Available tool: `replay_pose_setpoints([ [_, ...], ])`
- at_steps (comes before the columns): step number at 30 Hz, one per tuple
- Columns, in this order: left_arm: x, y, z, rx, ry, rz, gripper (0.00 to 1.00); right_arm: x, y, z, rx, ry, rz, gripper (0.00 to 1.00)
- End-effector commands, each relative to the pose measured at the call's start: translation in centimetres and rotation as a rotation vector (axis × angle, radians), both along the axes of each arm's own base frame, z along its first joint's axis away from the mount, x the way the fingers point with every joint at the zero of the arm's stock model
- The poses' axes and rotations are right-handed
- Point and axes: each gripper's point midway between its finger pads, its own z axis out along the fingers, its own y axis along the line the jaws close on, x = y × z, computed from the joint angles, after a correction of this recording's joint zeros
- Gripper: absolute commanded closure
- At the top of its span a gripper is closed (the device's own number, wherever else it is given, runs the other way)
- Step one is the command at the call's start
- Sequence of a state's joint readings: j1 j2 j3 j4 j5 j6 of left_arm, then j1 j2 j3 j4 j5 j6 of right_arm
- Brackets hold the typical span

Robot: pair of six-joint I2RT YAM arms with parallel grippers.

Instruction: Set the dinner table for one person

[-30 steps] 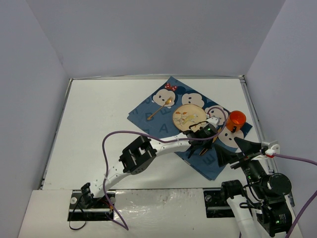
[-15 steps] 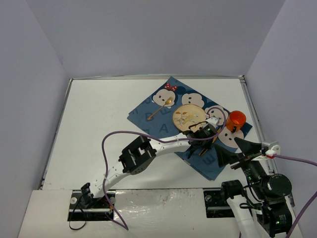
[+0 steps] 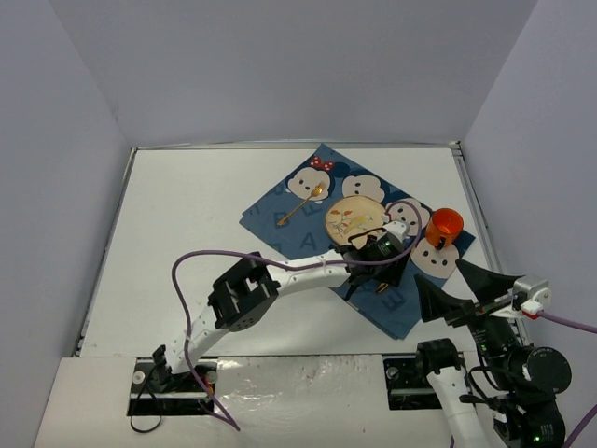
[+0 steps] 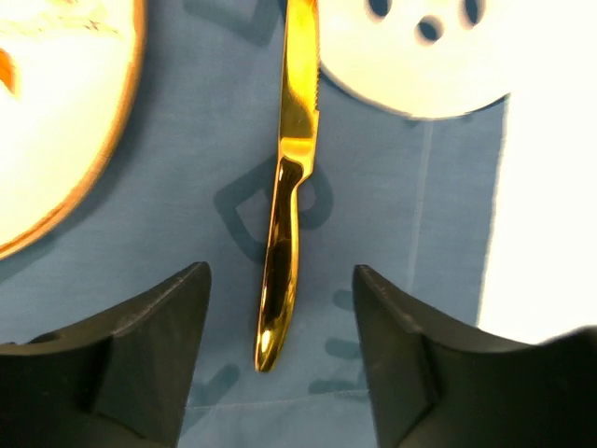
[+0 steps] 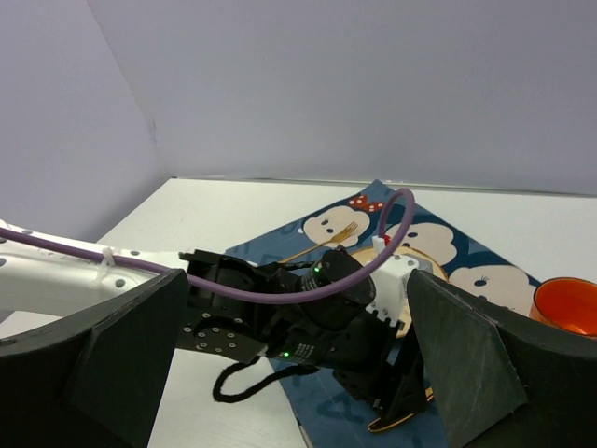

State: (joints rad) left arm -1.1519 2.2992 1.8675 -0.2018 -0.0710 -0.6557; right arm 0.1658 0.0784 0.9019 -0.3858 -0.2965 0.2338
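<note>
On the white dinner table (image 3: 187,215) lies a dark blue cloth (image 3: 280,219) printed with mouse faces. On it sit a gold-rimmed plate (image 3: 354,219), a gold fork (image 3: 300,207) to its left and an orange cup (image 3: 444,224) to its right. A gold knife (image 4: 291,168) lies flat on the cloth just right of the plate (image 4: 56,121). My left gripper (image 4: 278,275) stands open over the knife's handle, its fingers (image 4: 168,327) clear of it on both sides. My right gripper (image 3: 437,270) hovers open and empty near the cloth's right corner.
Pale lavender walls close in the table on three sides. The left arm's purple cable (image 3: 201,266) loops over the table's middle. In the right wrist view the left arm (image 5: 280,308) fills the space between my right fingers (image 5: 121,355), with the knife (image 5: 401,422) under it.
My left gripper has opened and let go of the knife, which now rests on the cloth. The right arm has risen a little.
</note>
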Motion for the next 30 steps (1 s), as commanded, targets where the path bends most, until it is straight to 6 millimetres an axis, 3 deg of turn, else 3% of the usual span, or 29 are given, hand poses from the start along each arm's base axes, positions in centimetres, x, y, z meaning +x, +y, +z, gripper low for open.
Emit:
replay_pose_setpoints([
  [1, 0.8, 1.8, 12.1, -0.166, -0.144, 0.041, 0.37, 0.5, -0.8, 3.2, -0.024, -0.08, -0.045, 0.0],
  [3, 1.2, 3.8, 13.6, -0.16, -0.176, 0.072, 0.32, 0.6, -1.0, 3.4, -0.033, -0.081, -0.058, 0.0],
  [5, 2.0, 7.4, 15.7, -0.143, -0.226, 0.125, 0.26, 0.8, -1.4, 3.6, -0.041, -0.075, -0.084, 0.0],
  [7, 2.5, 10.8, 16.1, -0.109, -0.258, 0.176, 0.22, 0.9, -1.5, 3.6, -0.042, -0.075, -0.092, 0.0],
  [10, 3.8, 17.1, 16.1, -0.042, -0.285, 0.276, 0.17, 1.1, -1.8, 3.7, -0.042, -0.072, -0.111, 0.0],
  [15, 3.8, 28.0, 18.2, 0.055, -0.383, 0.442, 0.11, 1.0, -2.3, 4.1, -0.036, -0.077, -0.134, 0.0],
  [18, 2.6, 34.8, 19.3, 0.111, -0.43, 0.528, 0.04, 1.3, -3.1, 4.1, -0.025, -0.074, -0.184, 0.0],
  [22, 0.4, 43.0, 20.8, 0.177, -0.485, 0.647, 0.03, 1.8, -3.7, 4.2, -0.071, -0.07, -0.221, 0.0],
  [25, -1.8, 47.7, 22.0, 0.187, -0.539, 0.729, 0.03, 2.4, -4.8, 4.0, -0.101, -0.061, -0.286, 0.0],
  [30, -4.6, 53.3, 21.7, 0.231, -0.591, 0.865, 0.03, 2.9, -6.9, 3.0, -0.114, -0.036, -0.401, 0.0],
])
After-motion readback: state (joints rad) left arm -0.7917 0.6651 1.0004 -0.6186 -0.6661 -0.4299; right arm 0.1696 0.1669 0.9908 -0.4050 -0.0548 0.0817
